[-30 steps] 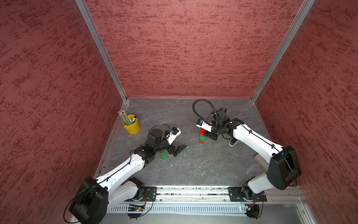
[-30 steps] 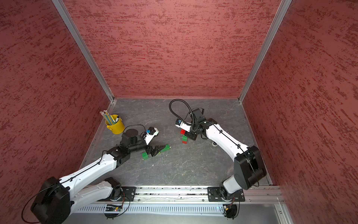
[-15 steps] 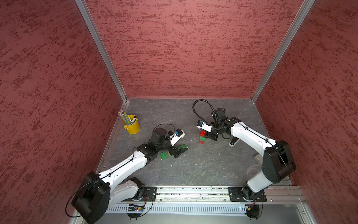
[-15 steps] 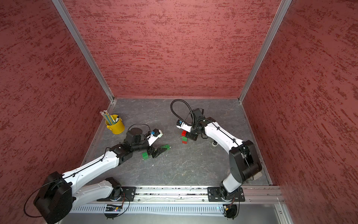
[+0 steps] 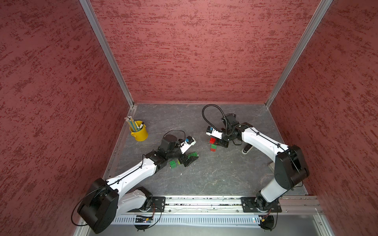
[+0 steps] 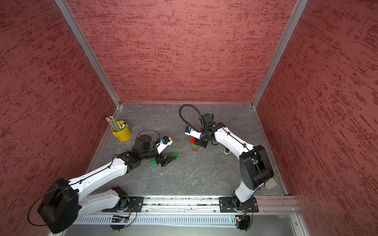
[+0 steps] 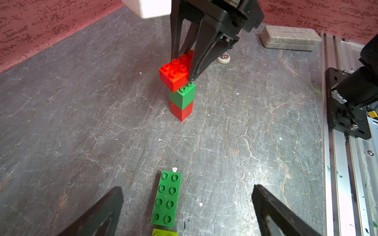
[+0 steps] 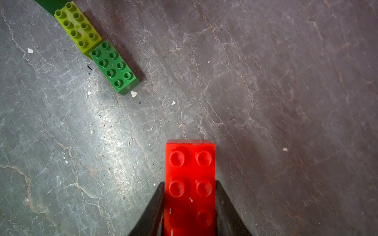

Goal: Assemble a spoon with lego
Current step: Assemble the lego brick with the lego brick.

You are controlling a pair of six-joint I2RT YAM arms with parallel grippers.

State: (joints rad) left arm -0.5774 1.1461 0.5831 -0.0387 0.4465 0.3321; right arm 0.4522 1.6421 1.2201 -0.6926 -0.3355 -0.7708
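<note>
My right gripper is shut on a red oblong brick. That red brick is held in the air above a short stem: a green square brick on a red square brick. Two green studs still show. Both top views show this stack at mid table. My left gripper stands open low over a dark green oblong brick, touching nothing. A lime brick butts against its near end. Another green brick lies beside the left fingers.
A yellow cup of pencils stands at the back left. A grey case lies by the right arm's base, and a small white roller lies near the right forearm. The metal rail runs along the front edge.
The right arm's elbow has swung inward while its gripper stays at the stack with the red brick. The left wrist has shifted slightly further over the green bricks, jaws still wide.
</note>
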